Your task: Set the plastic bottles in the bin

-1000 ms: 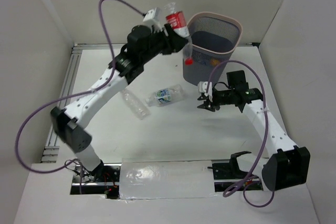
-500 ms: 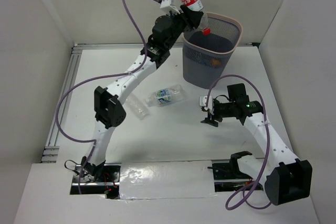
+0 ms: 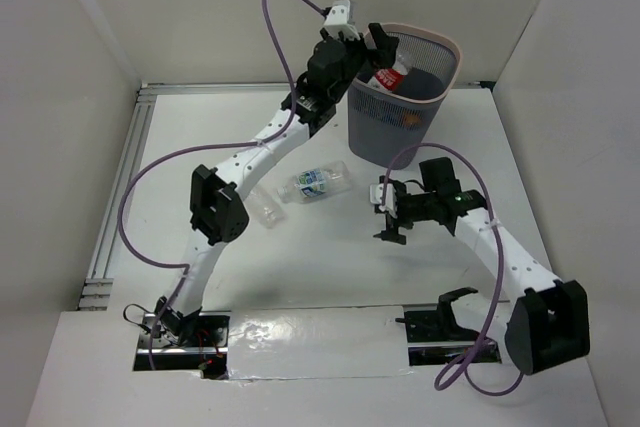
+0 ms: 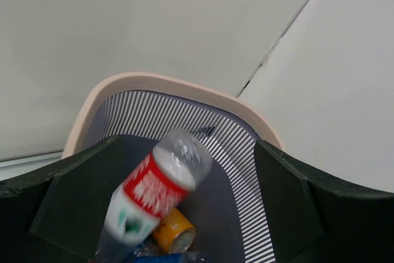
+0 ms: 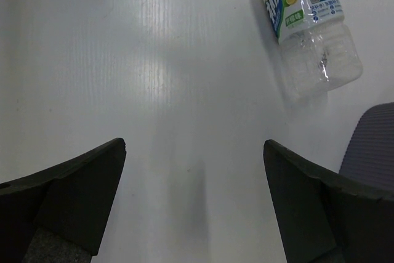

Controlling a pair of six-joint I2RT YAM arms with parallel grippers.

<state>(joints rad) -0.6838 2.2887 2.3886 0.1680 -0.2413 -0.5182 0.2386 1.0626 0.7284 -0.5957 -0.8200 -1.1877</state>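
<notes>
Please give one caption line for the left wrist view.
Left gripper open above the bin, a blurred red-labelled bottle between its fingers.

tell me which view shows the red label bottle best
Left wrist: the red-labelled bottle sits large and central, though blurred, between the open fingers over the bin. Top external shows only a small red-and-white patch inside the bin's rim. Right wrist does not show it, only a green-white labelled bottle.

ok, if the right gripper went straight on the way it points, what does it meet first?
Most likely the bare white table top: the open right gripper points down at it. The clear plastic bottle with the green-white label lies off to one side, outside that line.
</notes>
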